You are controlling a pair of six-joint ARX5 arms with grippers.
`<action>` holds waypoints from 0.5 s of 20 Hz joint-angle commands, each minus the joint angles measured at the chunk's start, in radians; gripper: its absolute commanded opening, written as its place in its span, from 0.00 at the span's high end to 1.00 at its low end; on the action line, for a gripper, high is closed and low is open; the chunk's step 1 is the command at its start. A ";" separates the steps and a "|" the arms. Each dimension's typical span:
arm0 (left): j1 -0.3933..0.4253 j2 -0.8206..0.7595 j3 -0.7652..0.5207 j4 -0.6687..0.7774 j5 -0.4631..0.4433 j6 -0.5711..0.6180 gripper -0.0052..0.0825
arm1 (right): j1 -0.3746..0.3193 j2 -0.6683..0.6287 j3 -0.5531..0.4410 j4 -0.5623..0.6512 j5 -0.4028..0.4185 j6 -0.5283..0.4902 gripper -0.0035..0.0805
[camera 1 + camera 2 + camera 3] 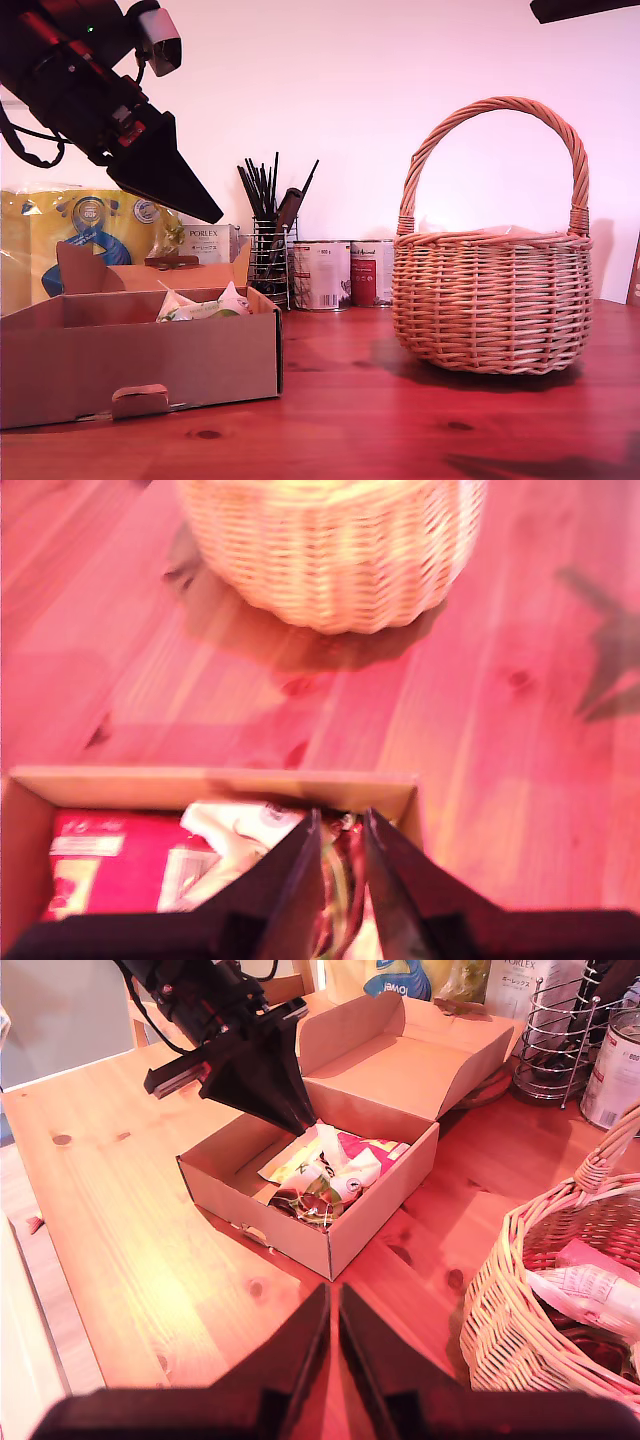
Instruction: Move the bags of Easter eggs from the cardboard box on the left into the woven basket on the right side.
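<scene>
my first gripper (342, 825), jaws narrowly apart, hovers above a crinkly bag (338, 880) in the cardboard box (330, 1245); a shallow pinch risks slipping. my second gripper (333, 1305) hangs closed, empty.

bare tabletop (340, 400) between cardboard box (140, 370) and woven basket (490, 300) (handle arches overhead)

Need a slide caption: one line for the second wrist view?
First end effector hovers above the cardboard box of Easter egg bags; the woven basket already holds one bag.
</scene>
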 commanded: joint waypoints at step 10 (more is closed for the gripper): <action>0.005 0.029 -0.021 0.162 -0.183 0.096 0.12 | 0.005 -0.002 0.006 0.007 -0.004 -0.006 0.97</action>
